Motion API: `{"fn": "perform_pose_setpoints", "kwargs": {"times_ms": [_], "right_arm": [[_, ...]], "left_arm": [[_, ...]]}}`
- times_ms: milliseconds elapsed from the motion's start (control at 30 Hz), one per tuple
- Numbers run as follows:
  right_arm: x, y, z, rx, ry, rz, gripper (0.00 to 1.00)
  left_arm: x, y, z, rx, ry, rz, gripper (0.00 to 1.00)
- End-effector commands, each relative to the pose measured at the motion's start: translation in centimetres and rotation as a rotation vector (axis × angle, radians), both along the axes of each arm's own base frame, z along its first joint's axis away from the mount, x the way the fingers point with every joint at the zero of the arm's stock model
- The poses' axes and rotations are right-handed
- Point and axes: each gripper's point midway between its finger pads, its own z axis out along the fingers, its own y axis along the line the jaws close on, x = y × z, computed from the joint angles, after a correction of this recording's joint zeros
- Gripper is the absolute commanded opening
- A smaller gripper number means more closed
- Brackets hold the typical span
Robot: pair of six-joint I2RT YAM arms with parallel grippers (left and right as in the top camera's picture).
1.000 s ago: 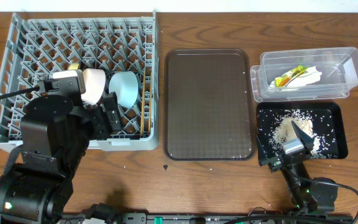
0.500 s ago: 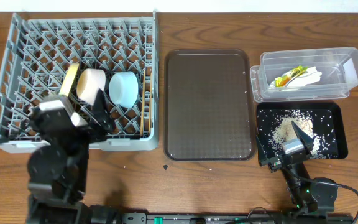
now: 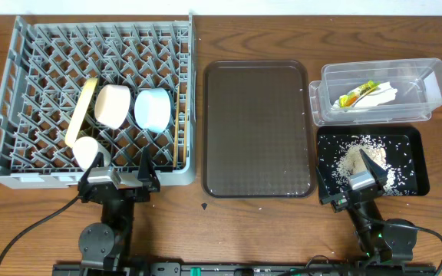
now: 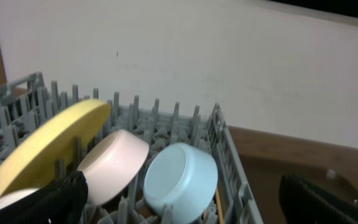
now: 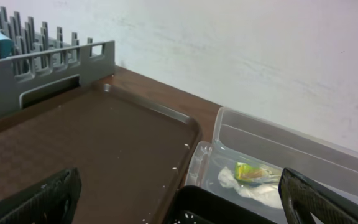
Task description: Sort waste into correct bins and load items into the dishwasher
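The grey dish rack [image 3: 21, 54] holds the yellow plate [image 3: 81, 107] on edge, the pinkish-white bowl [image 3: 112, 106], the light blue bowl [image 3: 153, 109], the white cup [image 3: 87, 151] and the chopsticks [image 3: 178, 138]. My left gripper [image 3: 121, 170] is open and empty at the rack's front edge; its wrist view shows the plate [image 4: 42, 146] and both bowls [image 4: 114, 165] [image 4: 179, 180]. The clear tub [image 3: 428, 77] holds the napkin [image 3: 382, 93] and the wrapper [image 3: 357, 95]. The black tray [image 3: 413, 138] holds rice [image 3: 355, 157]. My right gripper [image 3: 363, 175] is open and empty at that tray's front.
The brown serving tray [image 3: 258, 126] lies between the rack and the bins, with a few rice grains near its right edge. It also shows in the right wrist view [image 5: 92, 143], beside the tub [image 5: 278, 143]. A small dark speck lies on the table [image 3: 204, 205].
My left arm has pulled back from over the rack to the rack's front edge. The white cup now shows in the rack. The right arm has not moved.
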Motion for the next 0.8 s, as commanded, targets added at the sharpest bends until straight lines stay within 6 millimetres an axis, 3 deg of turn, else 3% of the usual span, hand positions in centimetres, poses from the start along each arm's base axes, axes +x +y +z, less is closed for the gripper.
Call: {"fn": "perform_pose_setpoints", "kwargs": {"times_ms": [0, 133, 333, 433, 767], "right_arm": [[0.0, -0.2, -0.1, -0.009, -0.003, -0.01, 0.99], [0.0, -0.2, -0.1, -0.009, -0.003, -0.01, 0.99], [0.0, -0.2, -0.1, -0.009, -0.003, -0.01, 0.99], [0.0, -0.2, -0.1, -0.009, -0.003, -0.01, 0.99], [0.0, -0.2, -0.1, -0.009, -0.003, -0.01, 0.99]], "left_arm": [[0.5, -0.2, -1.7, 0.017, -0.007, -0.007, 0.98], [1.0, -0.2, -4.4, 0.022, 0.04, -0.008, 0.98], [0.9, -0.2, -5.4, 0.027, 0.082, -0.007, 0.98], [0.7, -0.2, -7.8, 0.038, 0.182, -0.008, 0.98], [0.7, -0.2, -8.3, 0.04, 0.201, -0.009, 0.98]]}}
